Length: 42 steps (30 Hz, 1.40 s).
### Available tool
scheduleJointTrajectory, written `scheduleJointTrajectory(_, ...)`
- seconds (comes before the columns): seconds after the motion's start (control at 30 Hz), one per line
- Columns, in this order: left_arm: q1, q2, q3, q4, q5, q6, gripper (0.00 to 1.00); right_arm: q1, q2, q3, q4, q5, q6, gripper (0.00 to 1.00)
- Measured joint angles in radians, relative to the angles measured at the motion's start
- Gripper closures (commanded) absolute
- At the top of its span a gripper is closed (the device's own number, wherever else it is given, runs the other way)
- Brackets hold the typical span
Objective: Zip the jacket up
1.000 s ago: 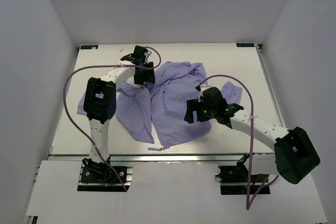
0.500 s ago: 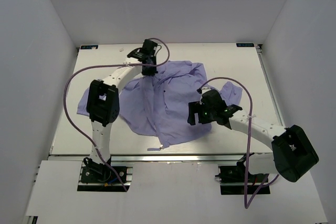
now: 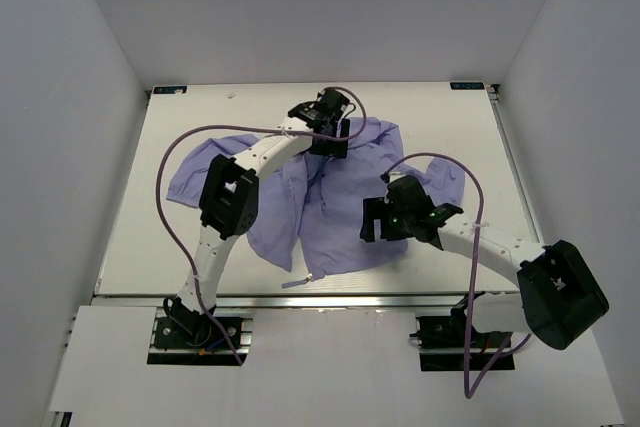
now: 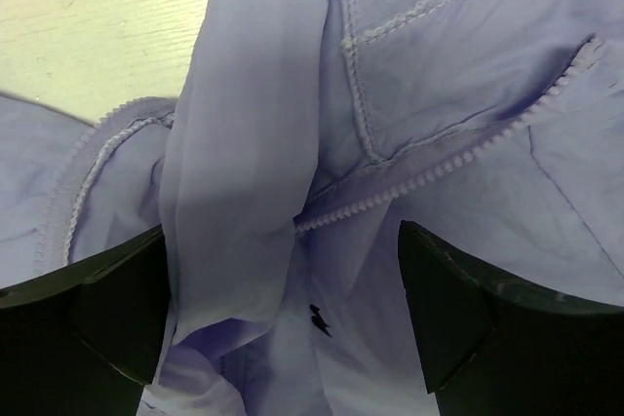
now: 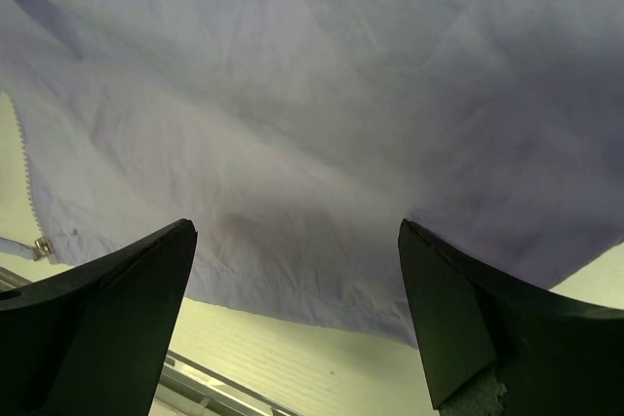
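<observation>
The lavender jacket [image 3: 320, 237] lies wrinkled and partly bunched in the middle of the table, with its front opening running down the centre. My left gripper [image 3: 330, 139] hangs over its far collar end. In the left wrist view the gripper [image 4: 283, 323] is open, with a raised fold of fabric [image 4: 244, 143] against its left finger and white zipper teeth [image 4: 429, 170] between the jaws. My right gripper [image 3: 372, 219] is over the jacket's right panel. In the right wrist view it [image 5: 292, 323] is open and empty above the hem [image 5: 312, 304]. A zipper end [image 5: 39, 245] shows at the left.
The white table [image 3: 460, 137] is enclosed by white walls on three sides. Its near edge has a metal rail [image 3: 400, 297]. Purple cables loop from both arms above the jacket. The jacket's left sleeve [image 3: 185, 182] spreads towards the left side.
My left gripper has swept to the right along the jacket's far edge, and the jacket's left panel and sleeve have shifted right with it. The right arm has barely moved.
</observation>
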Motion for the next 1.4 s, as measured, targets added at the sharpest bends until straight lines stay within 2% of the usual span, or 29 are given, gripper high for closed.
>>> scheduleJointTrajectory(0.23, 0.005, -0.074, -0.014, -0.005, -0.011, 0.0, 0.02, -0.051, 0.065, 0.008, 0.009, -0.003, 0.015, 0.11)
scheduleJointTrajectory(0.53, 0.024, -0.386, -0.136, 0.005, -0.112, -0.045, 0.02, -0.158, 0.294, 0.183, 0.074, -0.064, -0.04, 0.11)
scheduleJointTrajectory(0.63, 0.067, -0.508, -0.272, 0.014, -0.122, -0.103, 0.02, -0.17, 0.304, 0.222, 0.07, -0.067, -0.079, 0.11)
scheduleJointTrajectory(0.73, 0.119, -0.635, -0.487, 0.019, -0.134, -0.177, 0.02, -0.158, 0.238, 0.228, 0.052, -0.055, -0.118, 0.11)
scheduleJointTrajectory(0.87, 0.169, -0.758, -0.75, 0.019, -0.108, -0.249, 0.02, -0.081, 0.123, 0.274, -0.017, 0.012, -0.164, 0.11)
scheduleJointTrajectory(1.03, 0.174, -0.856, -1.0, 0.078, 0.009, -0.302, 0.02, 0.142, 0.134, 0.407, -0.06, 0.134, -0.172, 0.11)
scheduleJointTrajectory(1.2, 0.19, -0.886, -1.147, 0.168, 0.092, -0.335, 0.02, 0.237, 0.336, 0.624, -0.132, 0.242, -0.155, 0.11)
scheduleJointTrajectory(1.4, 0.22, -0.787, -1.174, 0.217, 0.135, -0.358, 0.02, 0.294, 0.623, 1.004, -0.321, 0.441, -0.074, 0.11)
